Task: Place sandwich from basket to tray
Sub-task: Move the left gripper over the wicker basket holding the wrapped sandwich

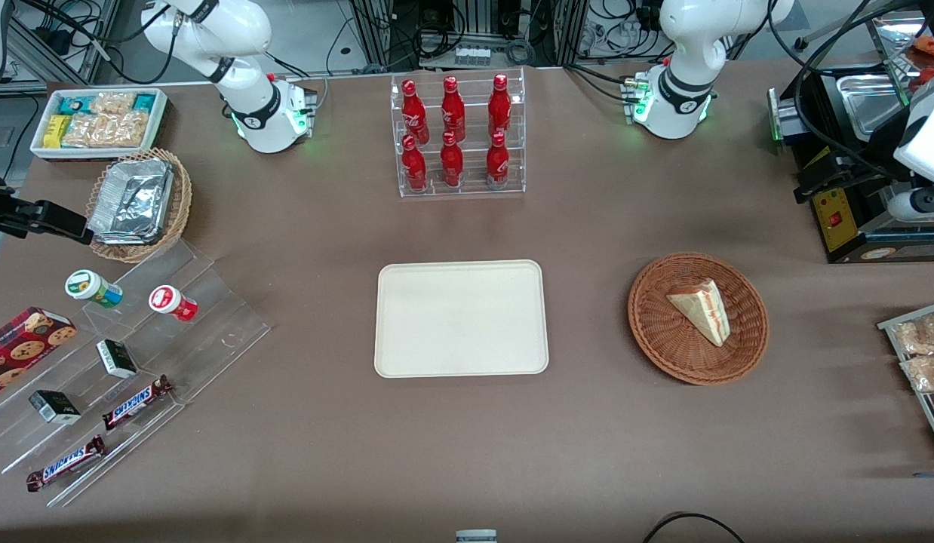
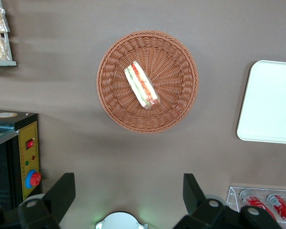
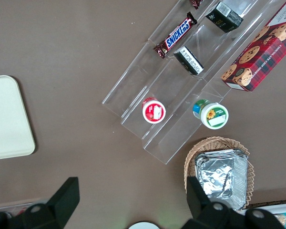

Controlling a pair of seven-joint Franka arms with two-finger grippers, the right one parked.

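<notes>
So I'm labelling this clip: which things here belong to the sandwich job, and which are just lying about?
Job:
- sandwich, lying in the basket
- tray, bare, beside the basket
- gripper, open, high above the basket

Lying about:
- red bottles in a clear rack
- foil trays in a lighter basket
- Snickers bars, cookie box
- white snack bin

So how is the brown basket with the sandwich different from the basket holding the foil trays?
The basket is reddish-brown, round and shallow; the lighter basket is tan with taller sides. The basket holds one sandwich and lies toward the working arm's end; the lighter basket holds stacked foil trays toward the parked arm's end. Both are woven wicker. The pincer hangs open, high above the table beside the basket.
</notes>
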